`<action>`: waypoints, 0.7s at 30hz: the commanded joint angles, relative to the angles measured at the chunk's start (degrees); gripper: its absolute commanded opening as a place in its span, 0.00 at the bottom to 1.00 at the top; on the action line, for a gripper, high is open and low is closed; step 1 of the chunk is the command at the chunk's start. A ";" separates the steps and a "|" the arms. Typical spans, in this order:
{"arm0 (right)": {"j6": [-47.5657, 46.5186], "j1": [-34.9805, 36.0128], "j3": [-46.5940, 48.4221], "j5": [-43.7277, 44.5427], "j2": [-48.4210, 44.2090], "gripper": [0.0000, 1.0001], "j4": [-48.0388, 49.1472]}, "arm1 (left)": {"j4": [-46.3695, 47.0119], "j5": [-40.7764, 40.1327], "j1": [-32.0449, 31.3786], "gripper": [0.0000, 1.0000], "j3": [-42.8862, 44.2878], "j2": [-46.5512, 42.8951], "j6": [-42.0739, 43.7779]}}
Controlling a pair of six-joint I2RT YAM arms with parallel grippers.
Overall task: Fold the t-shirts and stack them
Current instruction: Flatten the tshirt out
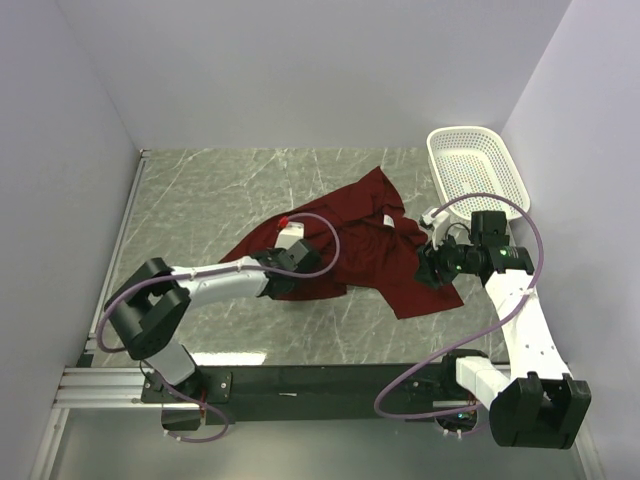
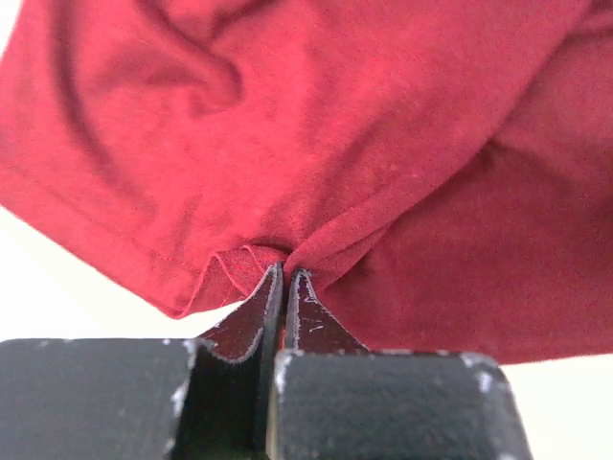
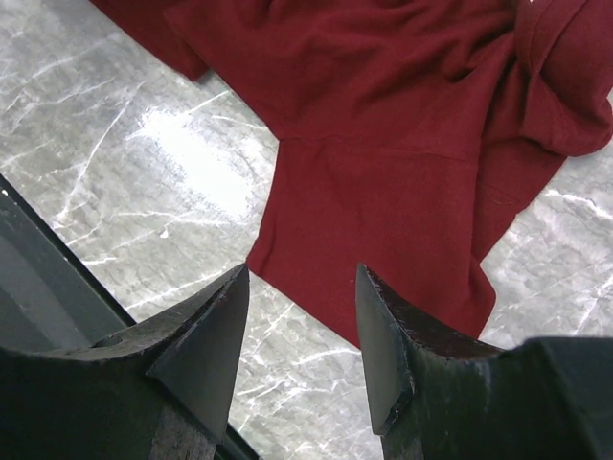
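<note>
The dark red t-shirt point(image 1: 355, 240) lies crumpled across the middle of the marble table, one corner pointing to the back and a flap hanging toward the front right. My left gripper point(image 1: 283, 278) sits at the shirt's front left edge and is shut on a pinch of its hem point(image 2: 251, 259). My right gripper point(image 1: 428, 268) hovers over the shirt's front right flap, open and empty. In the right wrist view the flap's corner point(image 3: 383, 240) lies just beyond the spread fingertips point(image 3: 378, 287).
A white perforated basket point(image 1: 472, 168) stands at the back right corner. White walls close in the table on the left, back and right. A black rail point(image 1: 320, 385) runs along the near edge between the arm bases.
</note>
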 commanded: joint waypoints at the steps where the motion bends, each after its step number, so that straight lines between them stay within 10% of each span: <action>1: 0.80 0.34 -0.34 -1.14 -1.68 0.56 1.66 | -0.75 -4.51 3.92 0.01 2.35 -5.83 5.70; 8: 1.33 0.52 -0.08 -1.14 -1.07 0.56 2.19 | 2.94 1.19 26.32 0.04 12.09 -5.33 14.94; 12: 1.15 0.61 -0.60 -0.70 -1.33 0.56 2.01 | 3.56 3.04 29.16 0.54 17.64 -5.75 14.76; 15: 0.89 0.61 -0.95 -0.52 -1.86 0.56 1.92 | 2.25 5.58 29.25 0.71 17.65 -8.65 14.41; 21: 0.45 0.69 -0.69 -1.22 -1.07 0.56 1.75 | -3.03 25.08 29.16 0.70 7.13 -17.61 8.20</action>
